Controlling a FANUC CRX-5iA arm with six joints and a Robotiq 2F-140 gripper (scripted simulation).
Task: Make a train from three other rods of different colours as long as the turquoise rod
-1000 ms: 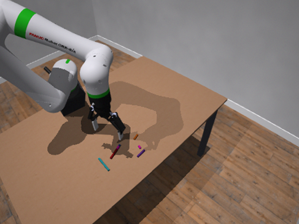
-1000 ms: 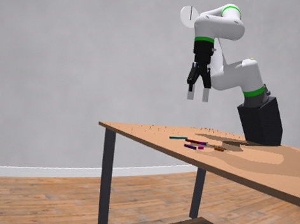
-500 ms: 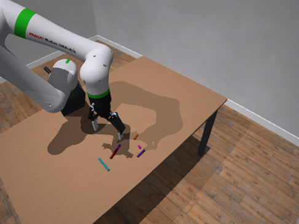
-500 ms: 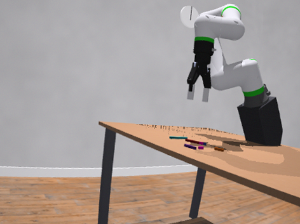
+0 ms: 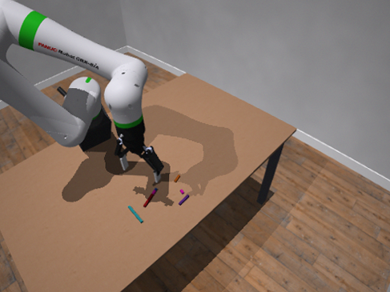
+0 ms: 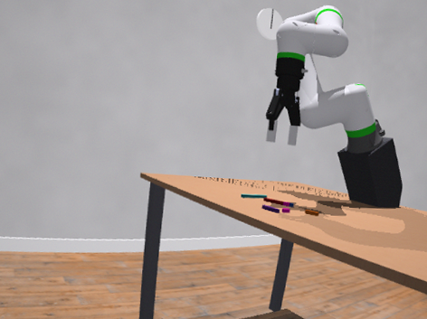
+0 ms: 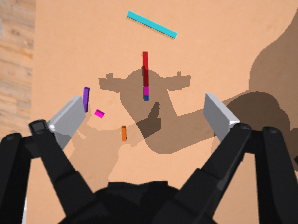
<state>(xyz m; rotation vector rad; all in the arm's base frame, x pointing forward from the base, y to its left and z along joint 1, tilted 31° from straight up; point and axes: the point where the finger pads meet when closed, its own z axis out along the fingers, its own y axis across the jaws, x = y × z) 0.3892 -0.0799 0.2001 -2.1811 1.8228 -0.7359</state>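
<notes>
My gripper (image 5: 141,166) is open and empty, high above the table; it also shows in the exterior view (image 6: 281,135) and in the wrist view (image 7: 145,117). Below it a red rod (image 7: 145,68), a magenta rod (image 7: 146,90) and a blue rod (image 7: 146,98) lie end to end in one straight line. This line shows in the top view (image 5: 150,197). The turquoise rod (image 7: 151,24) lies apart beyond the red end, also in the top view (image 5: 135,214). A purple rod (image 7: 86,99), a second magenta rod (image 7: 99,114) and an orange rod (image 7: 124,133) lie apart to the right in the top view.
The robot base (image 5: 95,133) stands on the table behind the rods. The table's near edge (image 5: 212,217) runs close to the purple rod (image 5: 183,199). The wood floor shows past the edge in the wrist view (image 7: 15,50).
</notes>
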